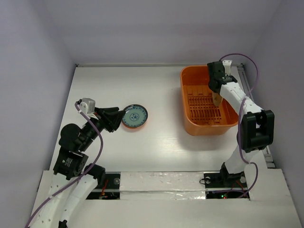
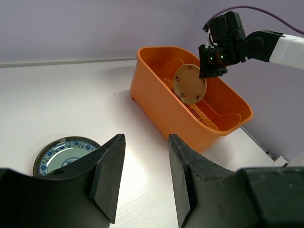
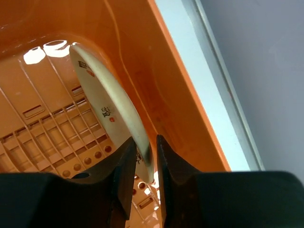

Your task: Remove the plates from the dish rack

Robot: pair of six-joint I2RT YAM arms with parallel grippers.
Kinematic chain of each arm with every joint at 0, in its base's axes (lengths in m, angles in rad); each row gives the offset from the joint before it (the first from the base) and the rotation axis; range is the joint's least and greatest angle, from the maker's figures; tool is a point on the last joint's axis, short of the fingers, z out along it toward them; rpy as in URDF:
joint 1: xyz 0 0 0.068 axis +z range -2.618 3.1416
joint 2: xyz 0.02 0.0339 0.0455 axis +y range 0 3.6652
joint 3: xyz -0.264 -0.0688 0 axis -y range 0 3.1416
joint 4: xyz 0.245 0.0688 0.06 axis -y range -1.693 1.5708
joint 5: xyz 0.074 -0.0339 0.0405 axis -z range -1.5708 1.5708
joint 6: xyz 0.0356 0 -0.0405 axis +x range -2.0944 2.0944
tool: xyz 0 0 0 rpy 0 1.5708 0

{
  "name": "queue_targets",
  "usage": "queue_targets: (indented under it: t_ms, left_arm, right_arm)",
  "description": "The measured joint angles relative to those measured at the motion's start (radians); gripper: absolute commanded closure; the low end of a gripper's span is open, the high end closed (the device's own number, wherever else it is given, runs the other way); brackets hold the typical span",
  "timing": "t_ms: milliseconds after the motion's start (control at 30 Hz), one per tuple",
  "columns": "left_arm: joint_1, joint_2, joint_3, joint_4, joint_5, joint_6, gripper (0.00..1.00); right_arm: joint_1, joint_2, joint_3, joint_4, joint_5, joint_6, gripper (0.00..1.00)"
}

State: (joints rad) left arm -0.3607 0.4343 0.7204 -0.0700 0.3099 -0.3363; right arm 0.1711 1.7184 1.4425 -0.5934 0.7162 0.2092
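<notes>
The orange dish rack (image 1: 187,121) stands at the right of the table. My right gripper (image 1: 217,96) is inside it, shut on the rim of a cream/tan plate (image 2: 189,84) with small dark marks, held on edge above the ribbed floor. In the right wrist view the plate (image 3: 104,102) sits between my fingers (image 3: 124,164) near the rack's right wall (image 3: 156,85). A blue-grey patterned plate (image 1: 135,116) lies flat on the table at the centre-left. My left gripper (image 1: 117,117) is open and empty, just left of that plate (image 2: 64,153).
The rack (image 2: 161,107) shows in the left wrist view with the right arm (image 2: 280,45) reaching over it. A metal rail (image 1: 247,83) runs along the table's right edge beside the rack. Pale purple-grey walls enclose the table on three sides.
</notes>
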Motion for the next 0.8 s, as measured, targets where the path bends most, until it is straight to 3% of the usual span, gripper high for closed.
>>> queue_targets:
  t_ms: [133,267,467,800]
  left_arm:
    - [-0.005,-0.001,0.0,-0.003,-0.002,0.003,0.62]
    - [-0.005,-0.001,0.0,-0.003,-0.004,0.006,0.62]
    - [-0.006,-0.001,0.0,-0.003,-0.005,0.006,0.62]
    - [-0.006,-0.001,0.0,-0.003,-0.01,0.006,0.62]
  right_arm:
    - [-0.001,0.003,0.021,-0.024,0.018,-0.01,0.83]
    - [-0.001,0.005,0.032,-0.045,0.04,-0.021,0.87]
    - [0.009,0.005,0.052,-0.078,0.076,-0.043,1.0]
    - [0.089,-0.116,0.108,-0.14,0.093,-0.055,1.0]
